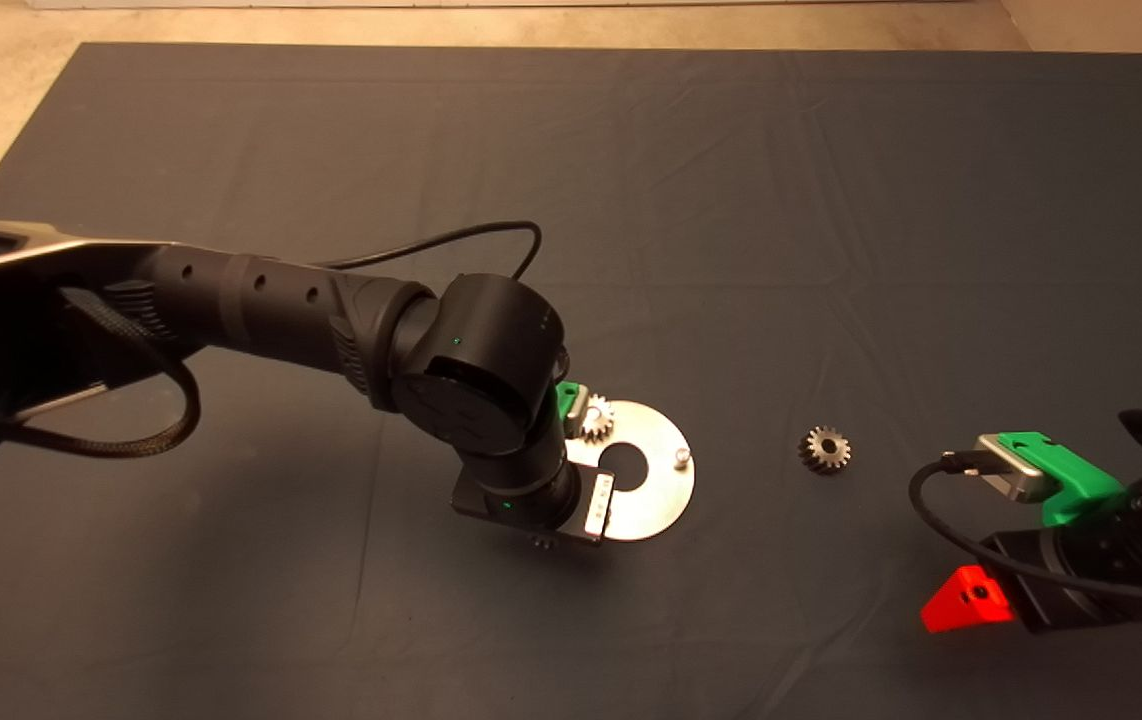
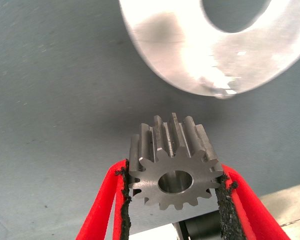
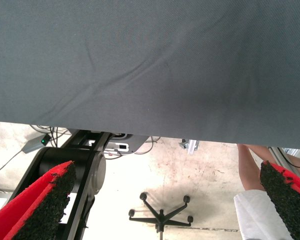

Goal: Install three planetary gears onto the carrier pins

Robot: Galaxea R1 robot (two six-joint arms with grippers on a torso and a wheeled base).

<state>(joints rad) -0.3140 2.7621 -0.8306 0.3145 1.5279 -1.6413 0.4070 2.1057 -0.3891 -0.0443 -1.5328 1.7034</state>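
The left gripper (image 2: 174, 187) is pinching a silver gear (image 2: 173, 160) between its pads, beside the disc (image 1: 653, 495). On the disc, another gear (image 1: 596, 418) is sitting; a pin (image 1: 682, 456) is standing bare. A darker gear (image 1: 824, 449) is lying apart on the mat (image 1: 831, 200). The right gripper (image 3: 160, 200) is waiting, fingers spread wide, empty.

Gear (image 2: 175, 167) gripped beside disc (image 1: 656, 470); one pinned (image 1: 596, 418) (dark (image 1: 824, 449) loose).
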